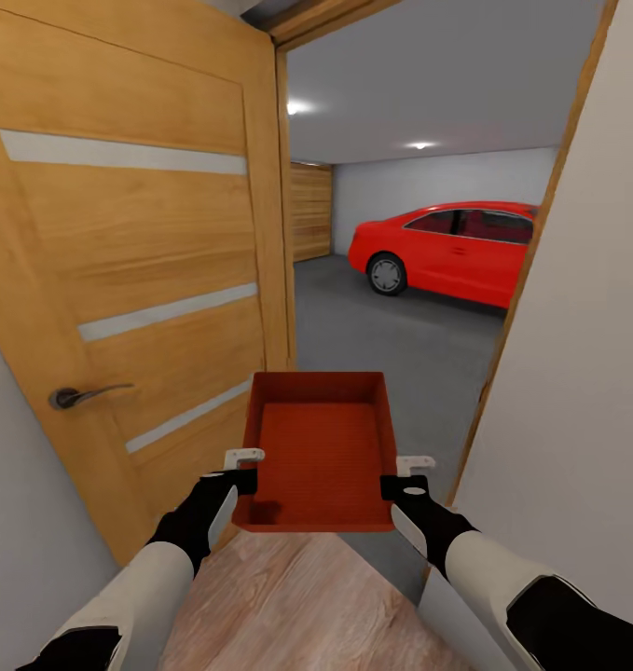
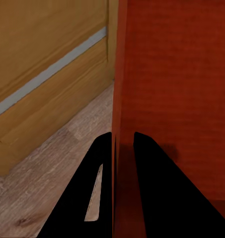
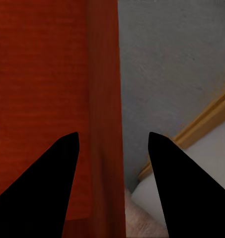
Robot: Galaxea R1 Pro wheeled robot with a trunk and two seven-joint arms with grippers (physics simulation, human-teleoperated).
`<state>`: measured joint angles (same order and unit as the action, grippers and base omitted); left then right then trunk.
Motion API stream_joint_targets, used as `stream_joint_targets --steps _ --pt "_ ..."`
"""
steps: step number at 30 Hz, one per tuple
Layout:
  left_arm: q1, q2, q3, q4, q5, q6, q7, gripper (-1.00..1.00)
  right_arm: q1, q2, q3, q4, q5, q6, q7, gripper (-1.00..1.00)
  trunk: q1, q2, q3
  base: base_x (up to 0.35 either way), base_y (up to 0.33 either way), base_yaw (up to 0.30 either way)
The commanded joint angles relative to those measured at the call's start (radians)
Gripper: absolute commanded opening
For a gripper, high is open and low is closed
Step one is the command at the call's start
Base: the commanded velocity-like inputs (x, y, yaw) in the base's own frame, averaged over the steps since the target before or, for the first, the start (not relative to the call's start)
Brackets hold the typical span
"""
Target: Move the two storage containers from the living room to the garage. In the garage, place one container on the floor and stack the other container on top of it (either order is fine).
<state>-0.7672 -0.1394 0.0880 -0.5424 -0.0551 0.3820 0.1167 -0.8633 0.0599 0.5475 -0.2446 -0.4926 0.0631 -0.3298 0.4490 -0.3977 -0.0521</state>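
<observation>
Head view, nearest: both arms reach forward over light wood plank flooring [image 1: 288,596].

Storage container [image 1: 319,447]: orange-red, rectangular, open-topped, plain flat walls, ribbed inner bottom, empty. It is carried level between the two arms, at the doorway threshold, clear of the ground.

Left gripper [image 1: 244,479]: at the container's left wall near the close corner. In the left wrist view the left gripper [image 2: 123,144] has one finger on each face of the wall [image 2: 167,99], gap narrow, pads against it; clamped on the container.

Right gripper [image 1: 402,486]: at the right wall near the close corner. In the right wrist view the right gripper [image 3: 112,141] straddles the wall [image 3: 100,99], but the fingers stand wider than the wall; cannot tell whether they grip it.

Left of the container: open wooden door [image 1: 139,261] with pale horizontal strips and a metal lever handle [image 1: 83,395]. Right: white wall [image 1: 586,373] with wooden frame edge.

Beyond the doorway: garage, grey concrete floor [image 1: 391,345], red car [image 1: 456,250] toward the far wall, two lit ceiling spotlights [image 1: 419,145].
</observation>
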Motion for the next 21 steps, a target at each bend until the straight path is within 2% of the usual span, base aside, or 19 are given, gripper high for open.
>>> stream_joint_targets --steps 1,12,21 --pt "-0.001 -0.02 0.016 -0.004 0.006 0.006 0.001 -1.0 0.0 0.0 0.008 0.001 0.002 0.006 -0.012 -1.0 0.001 -0.002 -0.002 0.199 0.256 -0.002" --pt "-0.001 -0.02 0.016 -0.004 0.006 0.006 0.001 -1.0 0.0 0.0 0.008 0.001 0.002 0.006 -0.012 -1.0 0.001 -0.002 -0.002 0.202 0.255 -0.001" --pt "-0.001 -0.02 0.016 -0.004 0.006 0.005 0.001 -1.0 0.0 0.001 0.008 0.001 0.002 0.006 -0.011 -1.0 0.001 -0.002 -0.002 0.013 0.013 -0.232"
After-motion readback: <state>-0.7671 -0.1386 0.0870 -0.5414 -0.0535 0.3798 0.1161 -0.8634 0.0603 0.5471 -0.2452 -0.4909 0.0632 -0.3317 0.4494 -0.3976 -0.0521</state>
